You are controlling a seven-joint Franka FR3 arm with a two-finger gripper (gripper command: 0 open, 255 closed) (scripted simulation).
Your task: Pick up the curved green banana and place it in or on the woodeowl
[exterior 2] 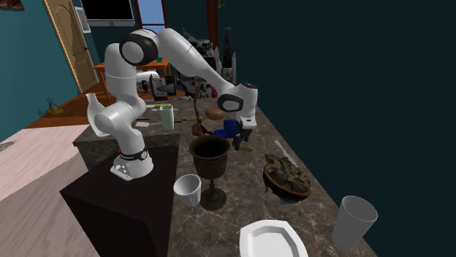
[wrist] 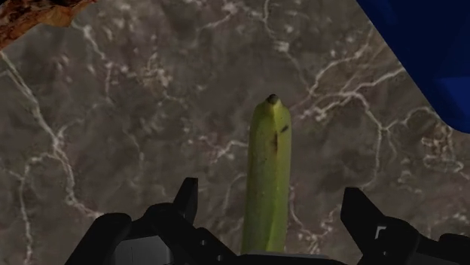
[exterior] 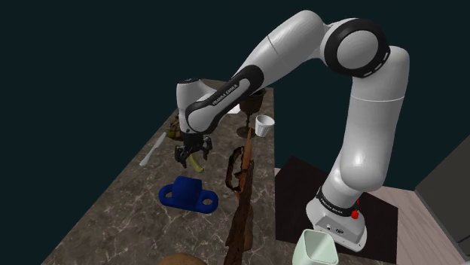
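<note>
The green banana (wrist: 269, 181) lies on the dark marble counter (wrist: 135, 135), its dark tip pointing away from the hand. My gripper (wrist: 271, 194) hangs low over it and is open; one black finger (wrist: 187, 197) stands on each side and neither touches the banana. From the shoulder view the gripper (exterior: 193, 154) hovers just above the banana (exterior: 196, 162) near the middle of the counter. The brown wooden bowl (exterior 2: 287, 179) sits beyond the gripper toward the second exterior view's right, and the edge (wrist: 30, 15) of a long brown object shows in the wrist view.
A blue block (exterior: 188, 194) sits close beside the gripper. A long brown object (exterior: 241, 188) lies along the counter. A white knife (exterior: 153, 150), white cup (exterior: 263, 126), dark goblet (exterior 2: 210, 157), pale green mug (exterior: 320, 248), white plate (exterior 2: 272, 239) and grey cup (exterior 2: 354, 219) stand around.
</note>
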